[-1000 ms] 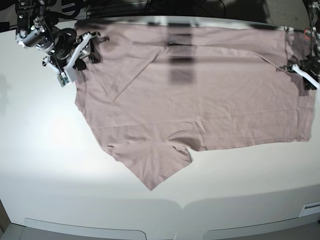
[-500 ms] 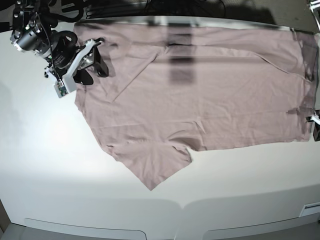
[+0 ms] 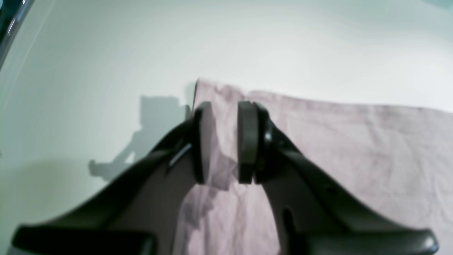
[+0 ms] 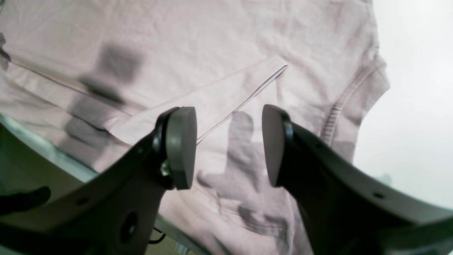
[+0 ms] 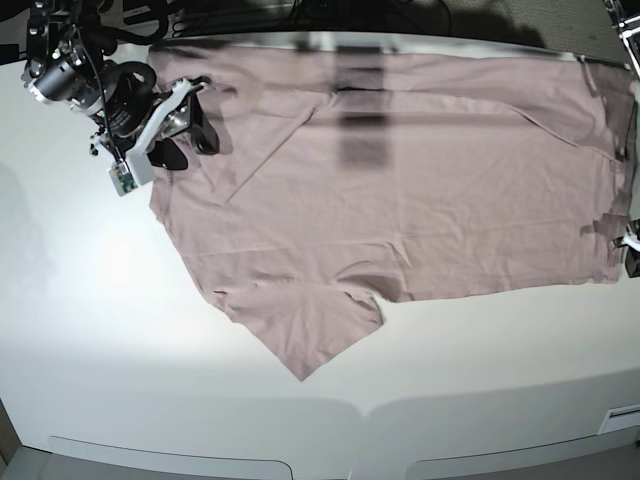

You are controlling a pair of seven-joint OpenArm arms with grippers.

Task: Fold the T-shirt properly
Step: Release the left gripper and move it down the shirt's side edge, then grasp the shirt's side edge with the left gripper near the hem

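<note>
- The T-shirt [image 5: 400,190] lies partly folded on the white desk [image 5: 100,330], one sleeve pointing toward the near edge.
- Left claw [image 3: 223,141]: narrowly parted above the shirt's hem corner, gripping nothing.
- Right claw [image 4: 228,145]: wide apart, hovering over the far collar area.

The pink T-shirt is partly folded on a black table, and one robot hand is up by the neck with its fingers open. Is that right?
Not quite. The table is white, not black; the base view shows it best. The rest holds: the pink T-shirt lies partly folded, and the right gripper hangs above the neck end with its fingers open.
</note>
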